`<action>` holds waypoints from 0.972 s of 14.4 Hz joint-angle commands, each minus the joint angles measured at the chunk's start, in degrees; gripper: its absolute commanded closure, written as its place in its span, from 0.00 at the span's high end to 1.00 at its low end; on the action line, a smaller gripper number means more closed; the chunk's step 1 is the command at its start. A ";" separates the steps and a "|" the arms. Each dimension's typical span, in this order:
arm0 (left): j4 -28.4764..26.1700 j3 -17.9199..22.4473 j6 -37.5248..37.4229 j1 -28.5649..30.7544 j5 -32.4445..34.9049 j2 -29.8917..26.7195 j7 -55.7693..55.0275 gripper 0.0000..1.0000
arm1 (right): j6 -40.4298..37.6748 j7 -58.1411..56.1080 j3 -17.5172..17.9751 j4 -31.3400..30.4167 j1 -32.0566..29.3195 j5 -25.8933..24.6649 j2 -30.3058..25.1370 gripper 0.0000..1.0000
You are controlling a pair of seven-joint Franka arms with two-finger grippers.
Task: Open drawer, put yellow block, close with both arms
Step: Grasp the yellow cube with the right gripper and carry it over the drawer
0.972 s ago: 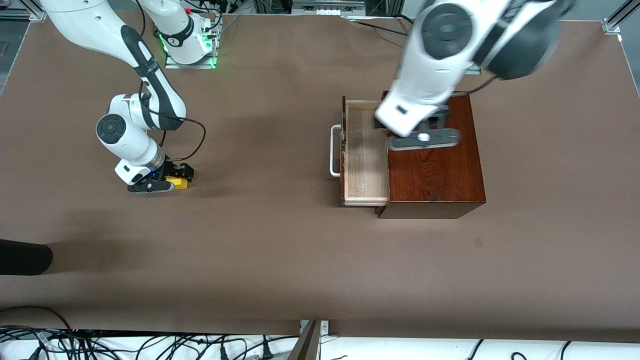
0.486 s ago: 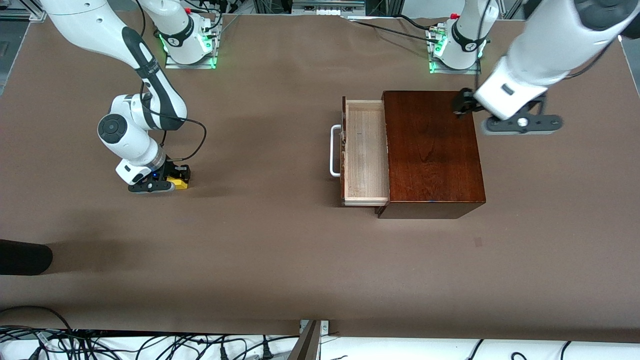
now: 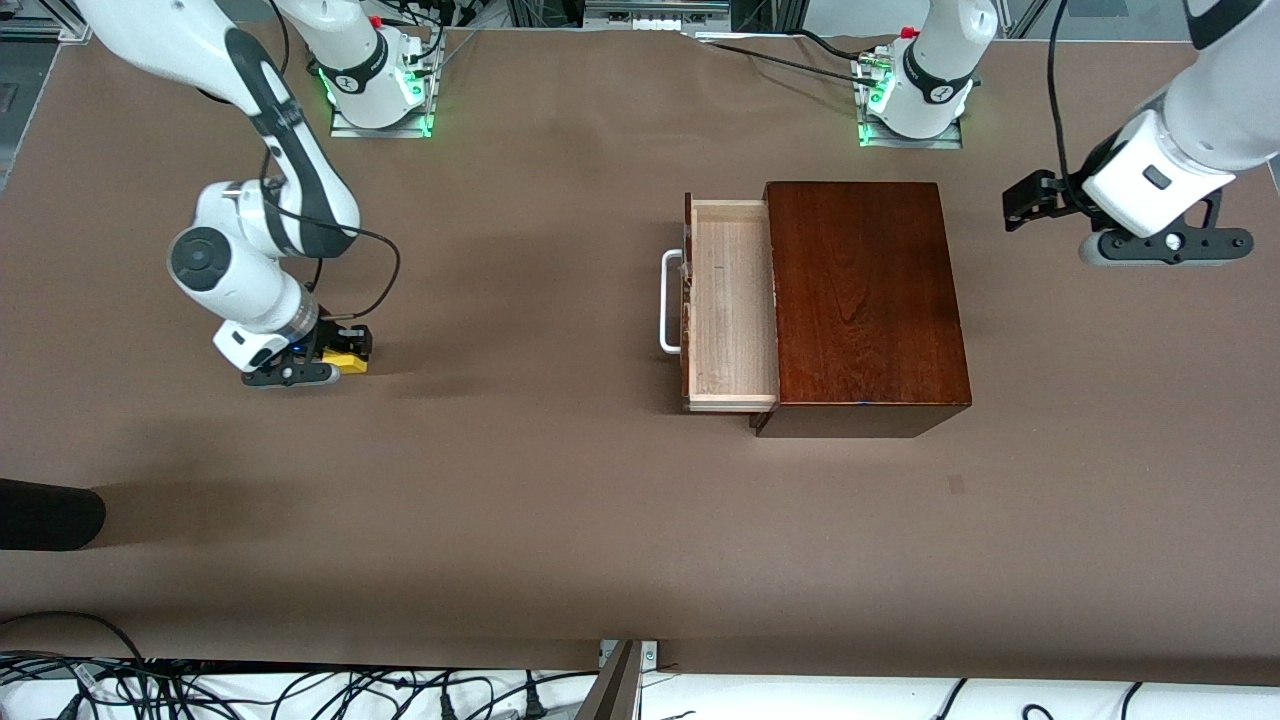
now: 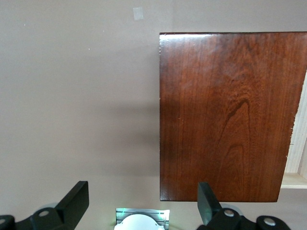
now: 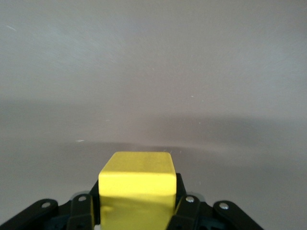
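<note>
The reddish-brown wooden box (image 3: pixel 865 300) stands toward the left arm's end of the table. Its drawer (image 3: pixel 730 300) is pulled out, pale-wood-lined and empty, with the white bar handle (image 3: pixel 668 300) facing the right arm's end. My right gripper (image 3: pixel 335 355) is low at the table and shut on the yellow block (image 3: pixel 347 361). In the right wrist view the block (image 5: pixel 136 184) sits between the fingers (image 5: pixel 184 211). My left gripper (image 3: pixel 1030 200) is open and empty, up over bare table beside the box. The left wrist view shows the box top (image 4: pixel 230 115) and a sliver of drawer (image 4: pixel 300 143).
The arm bases (image 3: pixel 380 90) (image 3: pixel 915 90) stand at the table's back edge. A dark object (image 3: pixel 50 515) pokes in at the right arm's end, near the front. A small mark (image 3: pixel 956 484) lies on the table nearer the camera than the box.
My left arm has swung from over the box and drawer out past the box toward its own end of the table. My right gripper has shifted slightly with the block.
</note>
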 commanded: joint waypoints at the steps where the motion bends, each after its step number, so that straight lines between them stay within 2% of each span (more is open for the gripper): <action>1: -1.05 -0.09 0.22 0.55 -1.40 -1.64 1.25 1.00 | -12.38 0.34 2.12 7.32 -0.15 4.22 -3.92 0.00; 4: -0.69 -0.27 0.04 0.82 -1.57 -1.64 1.25 1.00 | -25.21 3.49 3.10 17.95 0.28 4.68 -3.92 0.00; 8: 0.36 -0.45 0.65 0.82 -1.49 -1.20 1.16 1.00 | -37.09 12.79 7.83 31.85 1.51 4.68 -3.39 0.00; 11: 0.89 -0.01 0.66 0.82 -1.31 -1.03 1.16 1.00 | -40.80 23.42 11.96 38.37 3.62 4.68 -2.52 0.00; 14: 2.99 -0.09 0.83 1.17 -0.52 0.02 1.16 1.00 | -40.28 35.81 16.44 42.49 6.34 4.33 0.02 0.00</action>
